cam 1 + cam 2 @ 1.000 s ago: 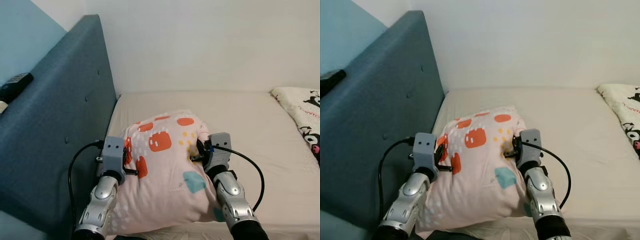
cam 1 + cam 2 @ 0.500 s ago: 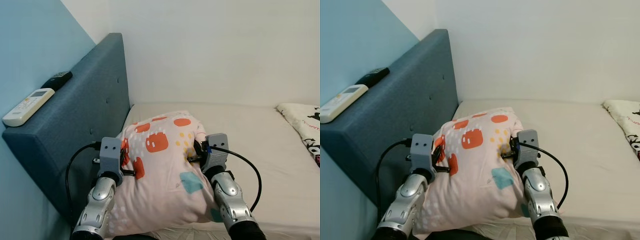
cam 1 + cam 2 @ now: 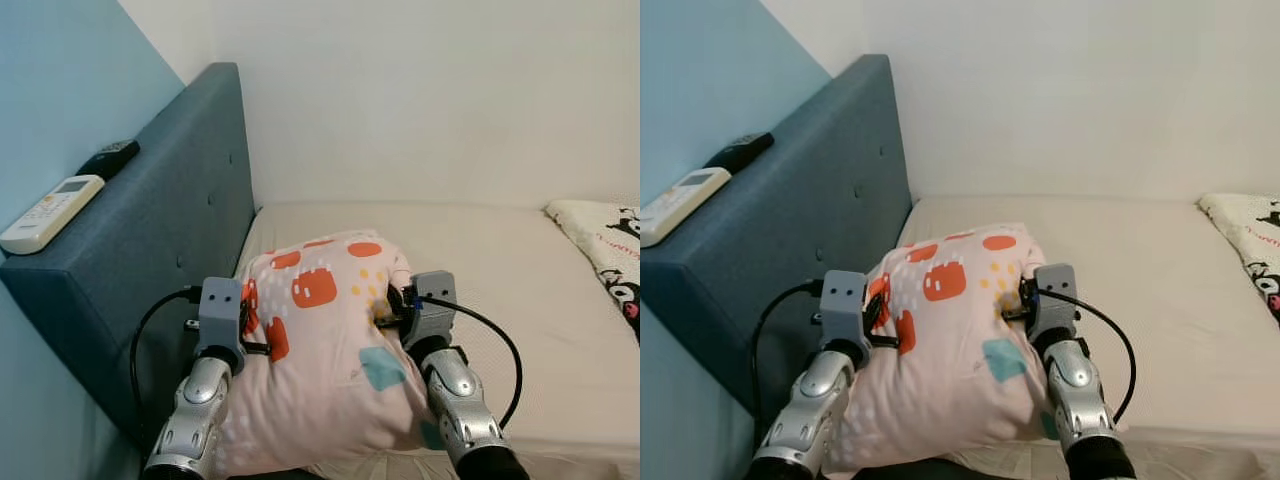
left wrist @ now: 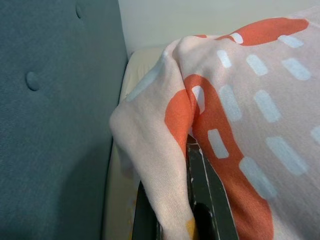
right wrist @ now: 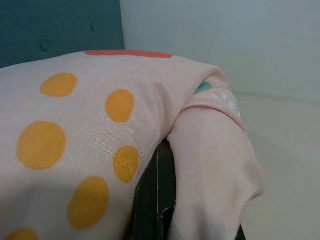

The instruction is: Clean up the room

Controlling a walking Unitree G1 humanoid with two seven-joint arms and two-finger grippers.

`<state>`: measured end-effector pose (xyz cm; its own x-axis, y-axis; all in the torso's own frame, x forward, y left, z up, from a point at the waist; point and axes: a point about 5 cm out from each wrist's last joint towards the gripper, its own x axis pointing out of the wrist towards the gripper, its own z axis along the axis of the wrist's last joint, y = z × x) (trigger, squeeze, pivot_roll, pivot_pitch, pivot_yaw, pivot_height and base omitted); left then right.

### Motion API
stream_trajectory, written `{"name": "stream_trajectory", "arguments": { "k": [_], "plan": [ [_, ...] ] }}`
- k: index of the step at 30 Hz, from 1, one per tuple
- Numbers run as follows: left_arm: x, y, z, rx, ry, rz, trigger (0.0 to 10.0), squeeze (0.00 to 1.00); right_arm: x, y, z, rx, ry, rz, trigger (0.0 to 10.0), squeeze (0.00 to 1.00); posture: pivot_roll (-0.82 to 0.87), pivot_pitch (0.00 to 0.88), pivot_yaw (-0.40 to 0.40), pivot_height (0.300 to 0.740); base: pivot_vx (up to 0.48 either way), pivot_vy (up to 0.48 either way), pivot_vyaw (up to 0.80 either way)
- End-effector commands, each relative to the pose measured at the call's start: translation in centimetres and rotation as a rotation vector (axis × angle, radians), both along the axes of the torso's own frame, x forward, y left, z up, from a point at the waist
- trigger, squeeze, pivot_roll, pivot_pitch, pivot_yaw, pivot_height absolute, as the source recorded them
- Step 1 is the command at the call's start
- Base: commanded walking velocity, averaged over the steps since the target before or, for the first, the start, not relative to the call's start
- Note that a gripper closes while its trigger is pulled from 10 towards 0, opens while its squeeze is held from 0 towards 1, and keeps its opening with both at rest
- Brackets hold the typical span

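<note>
A pale pink pillow [image 3: 330,350] with orange, yellow and teal patches hangs between my two arms above the near end of the bed [image 3: 480,260]. My left gripper [image 3: 252,325] is shut on the pillow's left edge; in the left wrist view the fabric [image 4: 170,150] folds over a black finger [image 4: 205,200]. At the pillow's right edge my right gripper [image 3: 392,305] is shut on it, with cloth [image 5: 210,150] draped over its fingers [image 5: 157,195] in the right wrist view.
A dark blue padded headboard [image 3: 150,230] runs along the left of the bed, close beside my left arm. On top of it lie a white remote [image 3: 45,210] and a black remote [image 3: 108,158]. A white patterned blanket [image 3: 605,240] lies at the far right. A white wall stands behind.
The camera has shifted, bringing the headboard's top and the remotes into view. Both grippers keep their hold on the pillow, which sits slightly lower in the frame than half a second ago.
</note>
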<state>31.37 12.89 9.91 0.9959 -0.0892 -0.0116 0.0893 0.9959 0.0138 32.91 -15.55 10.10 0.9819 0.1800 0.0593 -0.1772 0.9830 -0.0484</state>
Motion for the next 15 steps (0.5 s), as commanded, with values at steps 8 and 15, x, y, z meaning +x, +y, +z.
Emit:
{"name": "stream_trajectory", "arguments": {
  "k": [8,15],
  "plan": [
    [-0.21,-0.49,0.59,-0.005,-0.038,-0.037,10.0,0.00,0.03,0.50,0.75,0.021,-0.042,0.011,10.0,0.00,-0.02,0.069,-0.005,0.740,-0.031,0.000,0.00],
    [-0.28,-0.52,0.56,-0.007,-0.036,-0.043,10.0,0.00,0.02,0.59,0.71,0.024,-0.040,0.013,10.0,0.00,-0.02,0.072,-0.005,0.740,-0.269,0.000,0.00]
  ]
}}
